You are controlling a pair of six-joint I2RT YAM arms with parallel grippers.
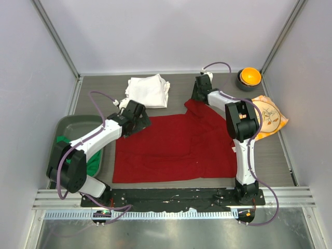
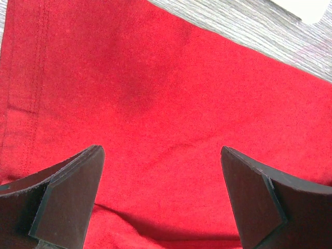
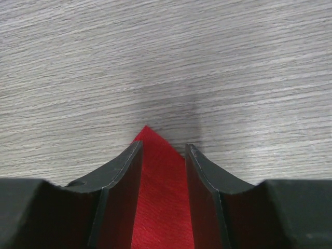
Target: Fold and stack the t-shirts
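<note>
Grey wood-grain bench [image 1: 181, 85] carries the red t-shirt [image 1: 171, 148] spread left to right, its far-right corner between the right fingers [image 3: 116, 202], grip unclear, while the left fingers [image 2: 72, 192] gape wide over its far-left part.

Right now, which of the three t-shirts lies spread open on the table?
The red t-shirt, opened out flat. The white t-shirt sits folded farther back; the green t-shirt is bunched in the grey bin.
</note>
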